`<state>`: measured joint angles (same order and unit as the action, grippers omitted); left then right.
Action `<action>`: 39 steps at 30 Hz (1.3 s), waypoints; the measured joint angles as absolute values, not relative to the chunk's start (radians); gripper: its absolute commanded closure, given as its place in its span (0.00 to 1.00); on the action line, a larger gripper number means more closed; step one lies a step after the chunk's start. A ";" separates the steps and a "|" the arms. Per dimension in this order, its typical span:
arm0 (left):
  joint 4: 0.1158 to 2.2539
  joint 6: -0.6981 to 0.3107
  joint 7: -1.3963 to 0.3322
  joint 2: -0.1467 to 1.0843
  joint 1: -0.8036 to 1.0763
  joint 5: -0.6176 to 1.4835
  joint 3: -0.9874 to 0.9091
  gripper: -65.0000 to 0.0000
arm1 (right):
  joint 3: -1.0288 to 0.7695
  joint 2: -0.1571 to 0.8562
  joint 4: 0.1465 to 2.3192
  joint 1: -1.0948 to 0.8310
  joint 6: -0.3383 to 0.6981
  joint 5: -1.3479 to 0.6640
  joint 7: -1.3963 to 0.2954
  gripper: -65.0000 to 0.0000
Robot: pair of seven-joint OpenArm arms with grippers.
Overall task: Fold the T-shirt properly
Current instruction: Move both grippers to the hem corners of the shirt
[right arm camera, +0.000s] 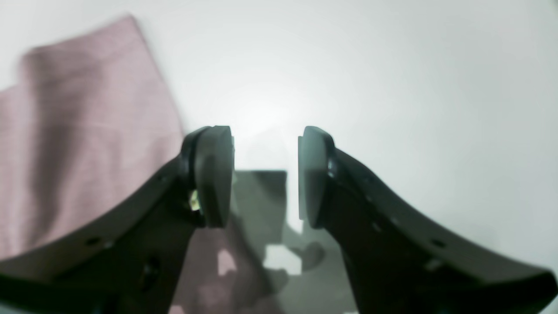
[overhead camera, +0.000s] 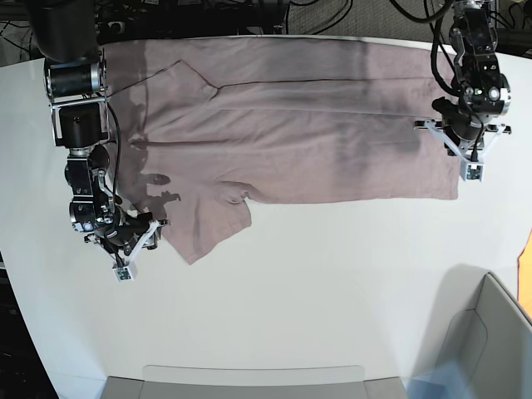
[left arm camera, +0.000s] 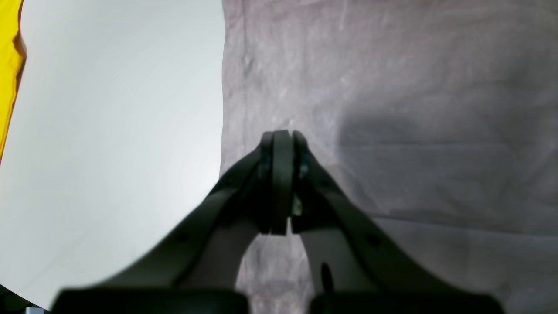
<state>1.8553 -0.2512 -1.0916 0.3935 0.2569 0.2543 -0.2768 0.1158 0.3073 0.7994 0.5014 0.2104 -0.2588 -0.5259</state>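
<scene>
The T-shirt (overhead camera: 316, 125) is dusty pink and lies flat across the far side of the white table, its sleeve (overhead camera: 208, 224) pointing toward me. My left gripper (overhead camera: 470, 170) hovers at the shirt's right end near the hem corner. In the left wrist view the left gripper (left arm camera: 282, 136) is shut over the T-shirt (left arm camera: 392, 109), just inside its edge, with no cloth showing between the fingers. My right gripper (overhead camera: 140, 247) sits beside the sleeve at the left. The right wrist view shows the right gripper (right arm camera: 265, 139) open over bare table, with the sleeve (right arm camera: 87, 131) to its left.
A grey bin (overhead camera: 490, 332) stands at the near right corner, and a shallow grey tray (overhead camera: 249, 378) lies along the near edge. A yellow-orange object (overhead camera: 528, 258) shows at the right border, seen as a yellow patch (left arm camera: 8, 52) in the left wrist view.
</scene>
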 measured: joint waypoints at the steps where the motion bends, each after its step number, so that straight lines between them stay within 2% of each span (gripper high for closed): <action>1: 1.855 -0.251 -1.092 0.393 0.257 0.254 -0.277 1.00 | 0.138 0.307 0.796 0.501 0.210 -0.267 -0.526 0.60; 12: 1.835 -0.251 -1.084 0.397 0.195 0.250 -0.282 1.00 | 0.255 0.299 0.754 0.512 0.205 -0.291 -0.472 0.60; 16: 1.769 -0.249 -1.085 0.403 0.157 0.247 -0.282 0.76 | 0.262 0.299 0.765 0.494 0.202 -0.292 -0.450 0.60; 18: 1.752 -0.253 -1.074 0.442 0.139 0.261 -0.267 0.70 | 0.263 0.299 0.766 0.493 0.203 -0.292 -0.450 0.60; 24: 1.535 -0.250 -1.050 0.560 -0.034 0.265 -0.113 0.69 | 0.264 0.299 0.767 0.494 0.207 -0.294 -0.452 0.60; 28: 1.354 -0.255 -1.050 0.579 -0.130 0.426 -0.076 0.69 | 0.264 0.298 0.767 0.493 0.207 -0.293 -0.452 0.60; 33: 1.236 -0.245 -0.979 0.638 -0.155 0.491 -0.080 0.69 | 0.264 0.299 0.767 0.493 0.206 -0.293 -0.454 0.60; 39: 1.165 -0.250 -0.953 0.628 -0.141 0.492 -0.005 0.69 | 0.264 0.299 0.767 0.493 0.206 -0.293 -0.453 0.60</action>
<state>1.1648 -0.2504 -0.9531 0.6277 -0.1413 0.4919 -0.0048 0.2642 0.2985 0.7666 0.4931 0.2062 -0.2928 -0.4526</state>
